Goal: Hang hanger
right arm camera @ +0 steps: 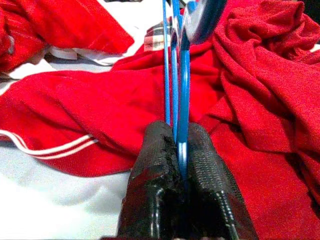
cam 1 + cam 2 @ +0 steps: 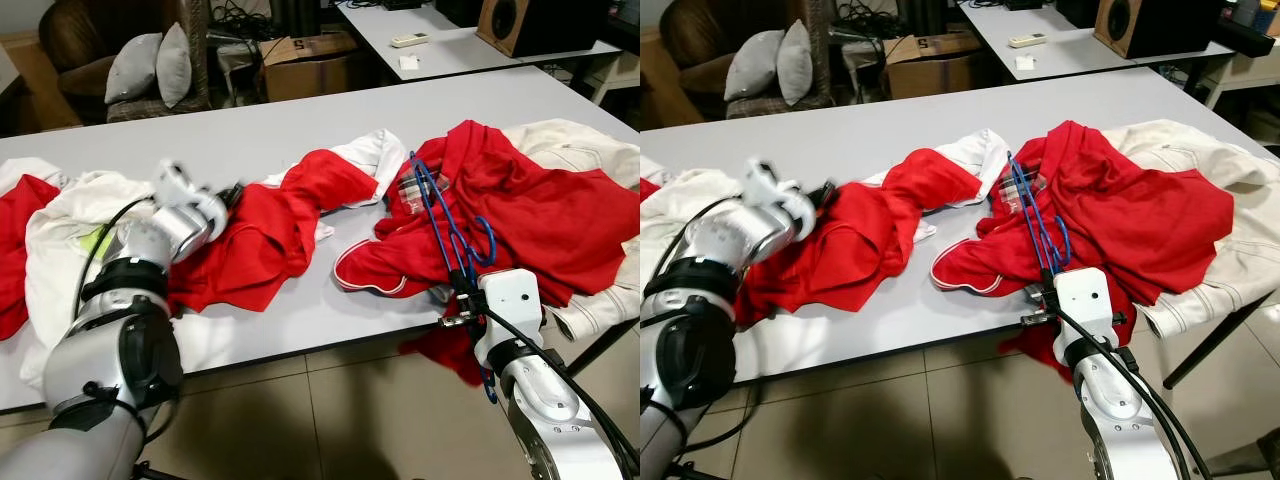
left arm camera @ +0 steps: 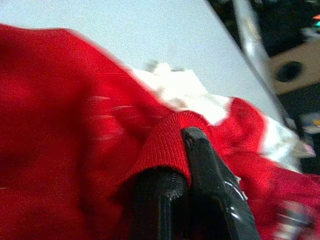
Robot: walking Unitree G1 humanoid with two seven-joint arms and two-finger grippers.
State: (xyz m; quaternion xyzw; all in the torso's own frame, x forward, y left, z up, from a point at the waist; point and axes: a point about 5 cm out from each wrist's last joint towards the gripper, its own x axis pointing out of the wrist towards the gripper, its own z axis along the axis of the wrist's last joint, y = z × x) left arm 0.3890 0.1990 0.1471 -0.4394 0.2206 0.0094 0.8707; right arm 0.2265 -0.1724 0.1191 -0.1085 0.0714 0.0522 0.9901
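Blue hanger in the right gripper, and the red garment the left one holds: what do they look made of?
The blue hanger looks like thin wire with a glossy coating, judging by its slim rods; plastic is possible. The red garment looks like soft matte knit fabric, with a ribbed edge pinched in the left gripper. The right gripper is shut on the hanger.

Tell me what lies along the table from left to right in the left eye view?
Left gripper pinching the red shirt → blue hanger held by the right gripper → red jacket → white jacket.
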